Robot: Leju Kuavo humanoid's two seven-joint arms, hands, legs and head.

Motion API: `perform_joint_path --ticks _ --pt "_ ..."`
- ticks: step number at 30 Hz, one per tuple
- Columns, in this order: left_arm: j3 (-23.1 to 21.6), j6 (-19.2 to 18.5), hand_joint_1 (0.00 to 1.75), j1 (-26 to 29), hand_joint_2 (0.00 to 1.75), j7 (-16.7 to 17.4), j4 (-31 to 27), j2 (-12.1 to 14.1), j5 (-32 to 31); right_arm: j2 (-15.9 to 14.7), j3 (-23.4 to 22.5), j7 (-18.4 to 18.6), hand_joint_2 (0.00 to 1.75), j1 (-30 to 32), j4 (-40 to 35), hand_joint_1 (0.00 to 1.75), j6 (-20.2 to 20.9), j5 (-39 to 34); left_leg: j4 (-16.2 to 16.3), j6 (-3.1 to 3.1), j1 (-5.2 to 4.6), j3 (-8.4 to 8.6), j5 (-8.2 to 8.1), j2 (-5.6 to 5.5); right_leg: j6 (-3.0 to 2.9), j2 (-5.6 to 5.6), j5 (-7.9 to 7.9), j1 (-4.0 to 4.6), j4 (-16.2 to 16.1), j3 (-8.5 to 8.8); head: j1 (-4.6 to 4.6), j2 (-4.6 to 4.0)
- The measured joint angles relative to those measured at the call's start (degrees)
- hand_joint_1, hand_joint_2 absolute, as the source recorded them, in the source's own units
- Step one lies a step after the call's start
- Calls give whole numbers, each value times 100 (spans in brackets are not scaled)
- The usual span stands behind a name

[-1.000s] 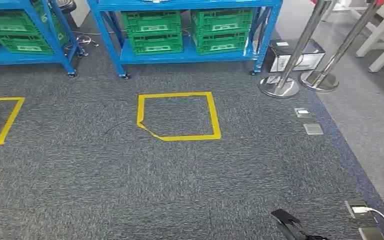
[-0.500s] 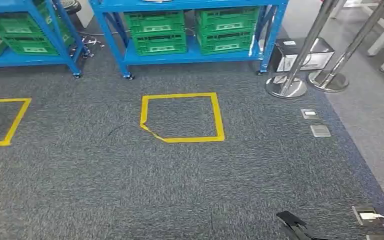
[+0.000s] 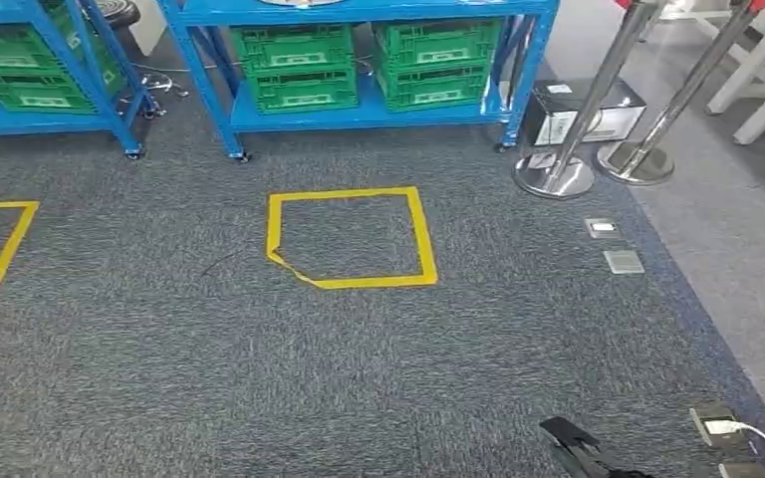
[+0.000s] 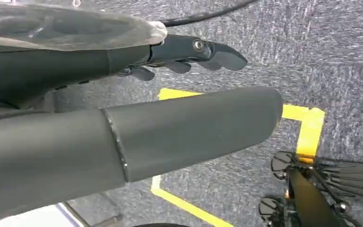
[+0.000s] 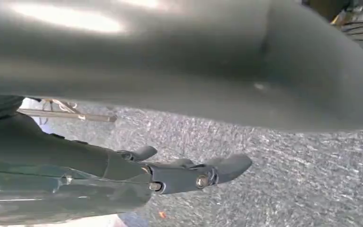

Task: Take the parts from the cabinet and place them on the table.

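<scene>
Four green crates (image 3: pixel 359 62) (presumably holding the parts) are sitting on the blue cabinet (image 3: pixel 369 112) ahead, beyond the yellow floor square (image 3: pixel 351 237). Since a moment ago the camera has been swaying, so approach is underway. Left hand (image 4: pixel 137 118) and right hand (image 5: pixel 170 175) are hanging spread, holding nothing.

No words or numbers can be read anywhere. White labels are seen on the green crates (image 3: pixel 302 68), but they are too small to be read.
</scene>
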Motion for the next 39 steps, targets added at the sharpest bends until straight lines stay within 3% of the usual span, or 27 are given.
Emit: perform_joint_path --ticks 2,4,5,6,8,9,10,12,14,15,16,18,19,20,21,23,24,25,28,29,30,31,33,34,35,36,39 --pt "0 -17 0 0 0 0 0 -4 -2 -7 -2 -4 0 2 0 0 -2 0 0 38 -4 30 -28 3 30 0 -445 -17 952 -495 57 0" --pt "0 -22 0 3 0 -2 0 -7 -7 -7 -2 -4 0 32 2 0 0 0 3 46 -4 76 -74 2 64 -1 -595 -22 1608 -883 91 0" --pt "0 -22 0 10 0 -2 0 -7 -7 -7 0 -4 0 39 2 0 0 0 7 33 -3 116 -102 -5 73 -6 -430 -39 1518 -896 122 0" --pt "0 -22 0 17 0 -2 0 -15 -7 -7 0 -7 0 36 2 0 0 0 16 19 1 161 -138 -7 81 -12 -149 -51 1174 -767 140 0" --pt "0 -22 0 23 0 0 0 -22 -9 -9 -2 -15 0 27 2 0 0 0 65 -35 15 244 -224 -11 95 -28 428 -67 174 -338 164 0" --pt "0 -22 0 23 0 0 0 -17 -9 -7 0 -15 0 28 6 0 0 0 98 -78 -10 238 -272 -14 94 -38 457 -72 -93 -241 205 0" --pt "0 -22 0 10 0 0 0 -2 -11 -7 0 -15 0 18 11 0 0 0 170 -113 -43 209 -321 -29 39 -23 385 -69 -190 -197 229 0" --pt "0 -22 0 -1 0 0 0 -2 -15 -4 0 -15 0 20 13 0 9 0 139 -129 -44 208 -319 -22 -33 -13 366 -51 -162 -230 98 0" --pt "0 -22 0 0 0 0 0 0 -17 -4 0 -9 0 39 17 0 11 0 199 -193 -13 209 -369 -22 -101 -13 379 -75 -187 -199 83 0" --pt "0 -22 0 3 0 0 0 -9 -17 -4 0 -11 0 38 17 0 9 0 387 -227 -3 138 -470 -22 -122 -11 367 -70 -187 -184 57 0" --pt "0 -22 0 -1 0 0 0 -4 -18 -4 -2 -15 0 28 17 0 9 0 796 -260 -1 -69 -671 -24 -148 -15 354 -70 -187 -173 13 0" --pt "0 -22 0 0 0 0 0 2 -18 -4 -2 -15 0 21 17 0 7 0 1864 -289 6 -662 -1089 -23 -181 -18 320 -63 -187 -149 -20 0" --pt "0 -22 0 5 0 0 0 2 -17 -4 -2 -15 0 23 20 0 7 0 2226 -286 7 -904 -1174 -23 -184 -16 302 -58 -187 -132 -31 0" --pt "0 -22 0 15 0 0 0 0 -17 -4 -2 -15 0 27 22 0 7 2 2236 -273 8 -989 -1048 -23 -186 -9 283 -53 -188 -103 -33 0" --pt "0 -22 0 24 0 0 0 0 -15 -4 -2 -15 0 27 24 0 7 2 1946 -242 8 -905 -781 -23 -185 4 258 -48 -188 -66 -35 0" --pt "0 -22 0 19 0 2 0 0 0 2 2 -13 0 19 22 0 11 11 849 -146 -17 -445 -176 -24 -173 20 208 -35 -195 23 -53 0" --pt "0 -22 0 12 0 9 -2 20 11 7 4 -4 0 15 22 0 11 11 357 -70 -50 -233 -12 -23 -156 22 187 -50 -204 42 -59 0" --pt "0 -22 0 0 0 11 -2 22 15 9 9 7 0 -7 22 0 13 13 300 -71 -78 -211 -64 -24 -115 35 147 -9 -204 60 -57 0" --pt "0 -13 0 -4 0 28 -2 26 28 7 18 24 0 -19 22 0 15 15 270 -39 -94 -209 -66 -29 -32 33 126 -31 -281 97 -61 0" --pt "0 -13 0 -4 0 28 -2 24 28 7 20 31 0 -28 22 0 15 15 170 -7 -53 -142 -37 -29 10 29 105 7 -324 153 -61 0" --pt "0 -13 0 3 0 28 -2 13 26 9 24 35 0 -18 22 0 31 13 87 12 -19 -61 -15 -23 16 16 39 -34 -245 188 -46 0" --pt "0 -11 0 1 0 28 -2 11 26 9 30 35 0 -23 22 0 35 11 61 34 -20 -27 -23 -25 29 2 -144 -20 77 28 -18 0" --pt "0 -11 0 -2 0 28 -2 9 17 7 35 35 0 -36 24 0 33 4 64 59 -25 3 -56 -21 59 -7 -586 -29 1115 -524 44 0" --pt "0 -11 0 0 0 26 -2 7 7 7 37 35 0 -34 24 0 33 0 63 64 -28 32 -80 -22 78 -8 -688 -28 1527 -768 72 0" --pt "0 -11 0 2 0 26 -2 7 0 7 39 35 0 -11 24 0 35 0 66 64 -27 69 -112 -28 87 -10 -624 -30 1647 -881 94 0" --pt "0 -11 0 8 0 24 -2 4 -7 7 44 33 0 8 24 0 33 0 67 55 -27 123 -148 -40 85 -13 -377 -34 1414 -826 120 0" --pt "0 -13 0 27 0 24 -2 -9 -11 2 50 13 0 -5 26 0 28 0 93 -7 -28 270 -276 -48 52 -34 506 -35 -99 -240 179 0"
